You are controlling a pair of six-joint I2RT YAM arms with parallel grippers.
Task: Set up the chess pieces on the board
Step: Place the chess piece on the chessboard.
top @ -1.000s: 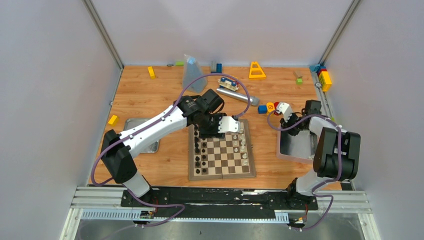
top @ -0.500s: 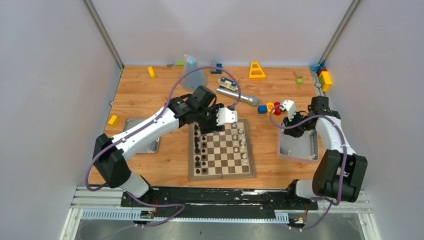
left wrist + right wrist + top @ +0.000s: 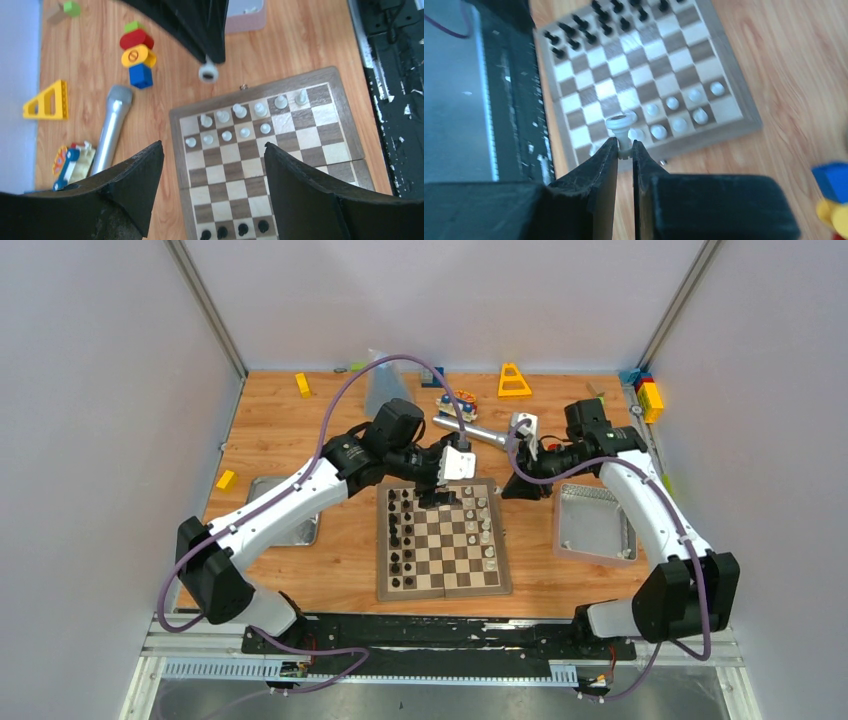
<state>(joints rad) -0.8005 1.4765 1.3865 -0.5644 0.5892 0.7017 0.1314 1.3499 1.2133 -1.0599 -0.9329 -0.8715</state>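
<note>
The right arm's jaws pinch a white chess piece [image 3: 620, 131] by its stem, long axis seemingly in line with them, just off the board's [image 3: 647, 74] white-side edge, while the left arm's jaws hang spread above the board.

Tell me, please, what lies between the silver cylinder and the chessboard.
Nothing does: the left wrist view shows only bare wooden tabletop between the silver cylinder and the board.
</note>
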